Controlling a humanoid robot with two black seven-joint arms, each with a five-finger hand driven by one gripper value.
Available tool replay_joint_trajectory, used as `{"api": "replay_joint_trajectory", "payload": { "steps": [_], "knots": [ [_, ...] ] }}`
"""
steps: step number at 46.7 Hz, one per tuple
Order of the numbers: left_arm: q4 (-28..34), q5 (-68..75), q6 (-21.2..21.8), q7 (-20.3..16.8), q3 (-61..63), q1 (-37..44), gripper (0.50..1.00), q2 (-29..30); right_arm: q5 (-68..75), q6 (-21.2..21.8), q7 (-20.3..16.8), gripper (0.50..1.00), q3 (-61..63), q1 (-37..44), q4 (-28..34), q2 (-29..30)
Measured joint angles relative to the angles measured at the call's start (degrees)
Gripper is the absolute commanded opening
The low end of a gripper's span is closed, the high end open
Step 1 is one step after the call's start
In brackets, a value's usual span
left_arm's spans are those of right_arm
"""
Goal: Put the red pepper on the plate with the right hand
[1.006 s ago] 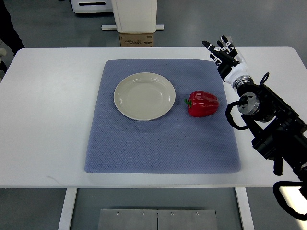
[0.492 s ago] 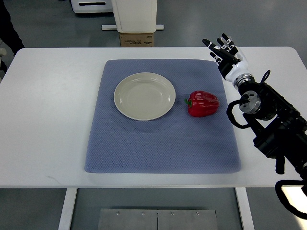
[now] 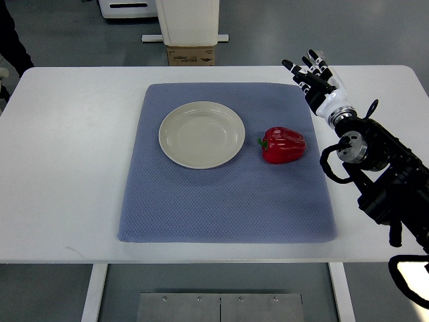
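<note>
Top view: a white rectangular table carries a blue-grey textured cloth mat laid across its middle. On the mat's far left part sits a round cream-coloured plate, bare inside. Just to the right of the plate, apart from its rim, lies the glossy red bell pepper on its side, its short green stem pointing toward the plate. The pepper rests on the mat, untouched.

The robot's right hand, black-fingered with white knuckle segments, comes in on a dark jointed arm from the right edge. It hangs over the far right corner of the mat, beyond and to the right of the pepper, well clear of it. Its fingers are stretched out and fanned apart, pointing away toward the far left, holding nothing.

Past the table's far edge stand a white cabinet base and a small brown cardboard box on a grey floor.
</note>
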Motion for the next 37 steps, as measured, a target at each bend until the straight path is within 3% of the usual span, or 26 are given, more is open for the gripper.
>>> {"api": "replay_joint_trajectory", "payload": {
  "steps": [37],
  "knots": [
    [0.0,0.0,0.0,0.0,0.0,0.0,1.0,0.0,0.0,4.7,1.9,0.998,-28.9,8.9,6.6,-13.2]
  ]
}}
